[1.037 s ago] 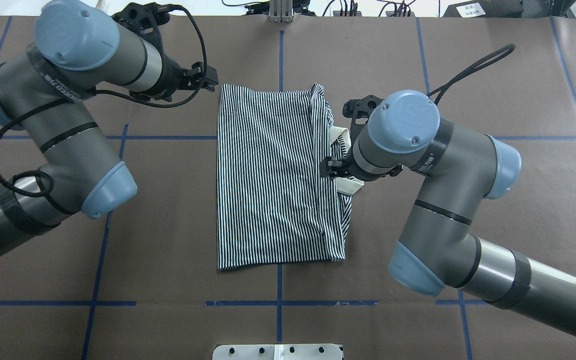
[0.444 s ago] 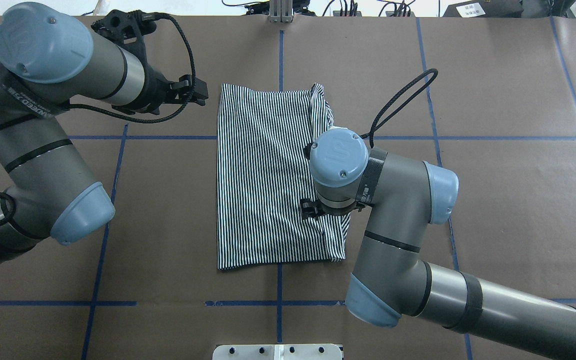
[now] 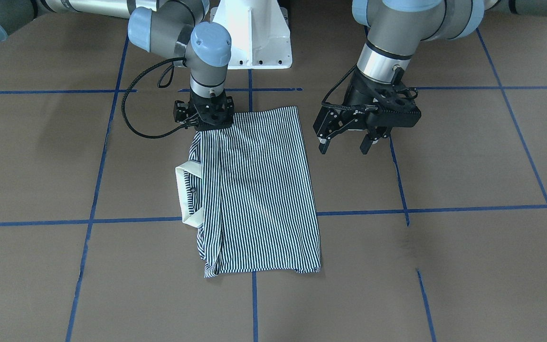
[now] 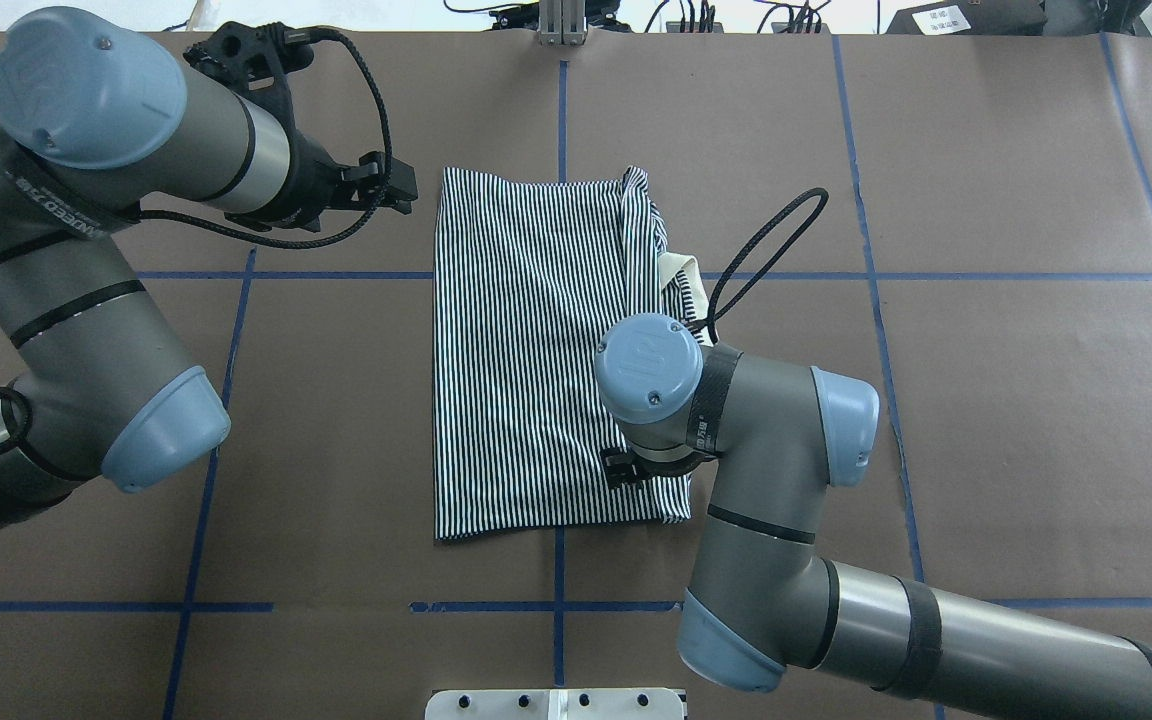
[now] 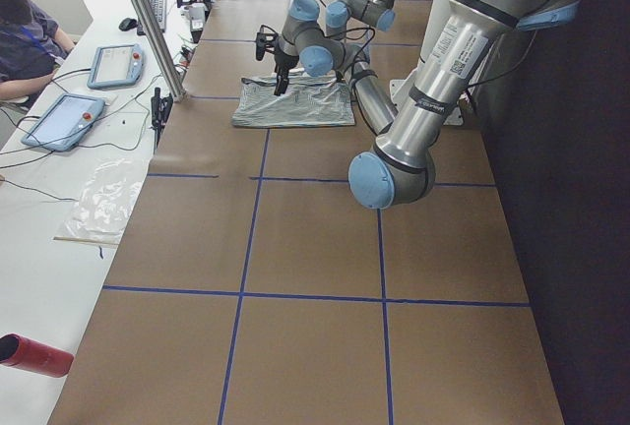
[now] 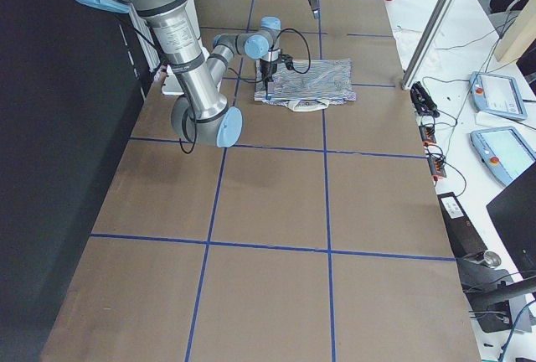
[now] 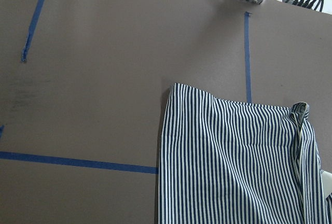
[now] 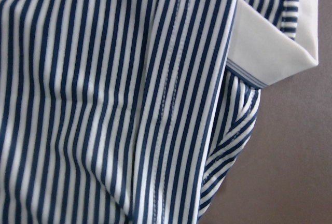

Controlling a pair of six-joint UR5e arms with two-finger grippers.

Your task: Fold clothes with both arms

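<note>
The striped polo shirt (image 4: pixel 526 360) lies folded into a long rectangle mid-table, also in the front view (image 3: pixel 264 190). Its white collar (image 3: pixel 189 194) sticks out along the edge on the robot's right (image 4: pixel 688 278). My right gripper (image 3: pixel 205 124) points straight down onto the shirt near its robot-side right corner (image 4: pixel 626 468); its fingertips are hidden, so I cannot tell whether it is open or shut. Its wrist view shows stripes (image 8: pixel 104 105) and collar (image 8: pixel 270 42) close up. My left gripper (image 3: pixel 344 146) hovers open and empty just off the shirt's far left corner (image 4: pixel 401 190).
The table (image 4: pixel 986 180) is covered in brown paper with blue tape lines. The white pedestal base (image 3: pixel 254 38) stands at the robot's side. A side bench with tablets (image 5: pixel 61 120) and a metal post (image 5: pixel 148 22) runs along the far edge.
My right arm has slid along the shirt's right edge from the collar toward the robot-side corner. My left arm drew back a little to the left, then held still.
</note>
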